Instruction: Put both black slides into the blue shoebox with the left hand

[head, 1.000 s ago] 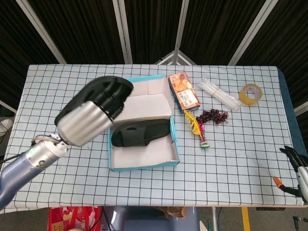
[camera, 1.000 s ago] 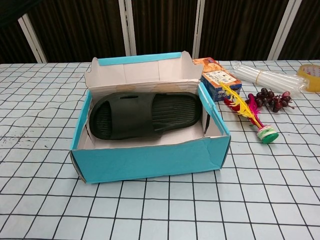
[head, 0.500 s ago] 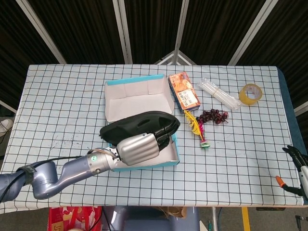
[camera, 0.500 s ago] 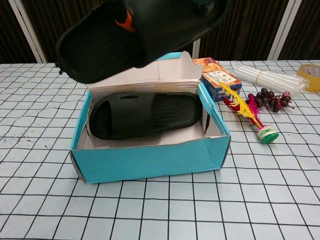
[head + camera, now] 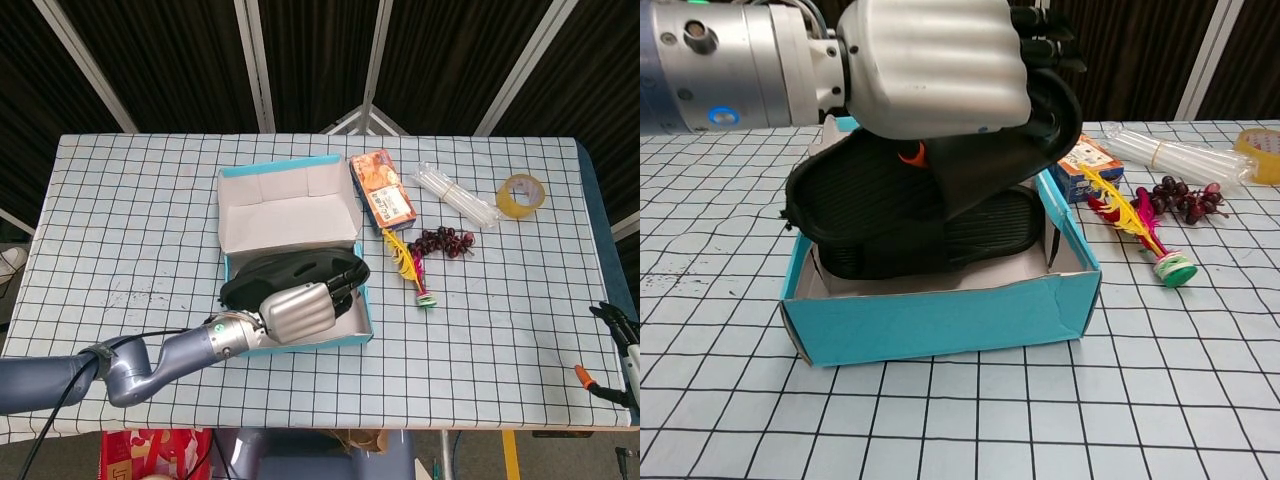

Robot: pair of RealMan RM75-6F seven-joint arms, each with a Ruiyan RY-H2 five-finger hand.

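Observation:
My left hand (image 5: 297,311) (image 5: 935,65) grips a black slide (image 5: 870,190) (image 5: 290,270) by its strap and holds it just above the open blue shoebox (image 5: 940,320) (image 5: 368,300), footbed side facing the chest camera. A second black slide (image 5: 990,225) lies flat inside the box, mostly hidden under the held one. My right hand (image 5: 615,325) shows only as dark fingertips at the right edge of the head view, far from the box; its pose is unclear.
Right of the box lie an orange snack box (image 5: 382,188), a feathered shuttlecock (image 5: 412,268), a bunch of dark grapes (image 5: 446,242), a clear tube bundle (image 5: 455,195) and a tape roll (image 5: 521,194). The box's lid (image 5: 288,208) stands open at the back.
The left hand has come down with the slide from high above the table to just over the box. The slide inside the box has not moved.

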